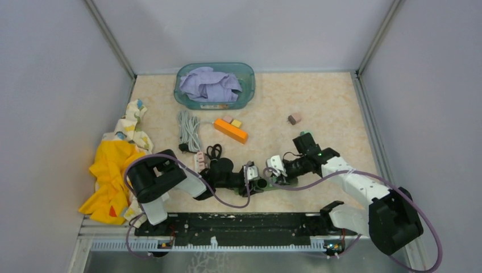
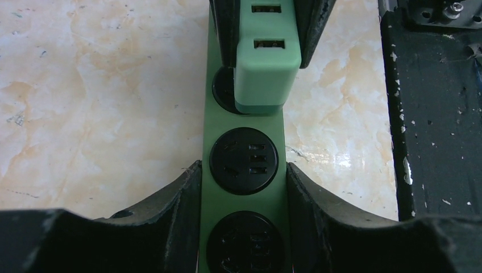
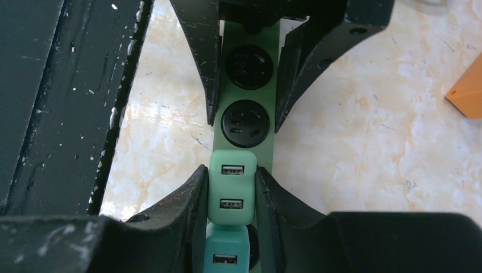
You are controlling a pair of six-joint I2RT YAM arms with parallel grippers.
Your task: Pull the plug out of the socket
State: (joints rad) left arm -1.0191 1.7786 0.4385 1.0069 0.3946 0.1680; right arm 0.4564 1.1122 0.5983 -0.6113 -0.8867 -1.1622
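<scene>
From above the two hands merely meet low over the desk; the wrist views show the left hand clamped across the green power strip, the right hand clamped on the plug. Pale green, blocky, two USB ports, it sits socketed just beyond the left fingertips.

Nothing legible shows anywhere, plug and socket strip included.

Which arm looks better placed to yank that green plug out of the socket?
Right. The right gripper is shut on the green plug, fingers on both sides. The left gripper clamps the power strip, so it should hold that steady.
</scene>
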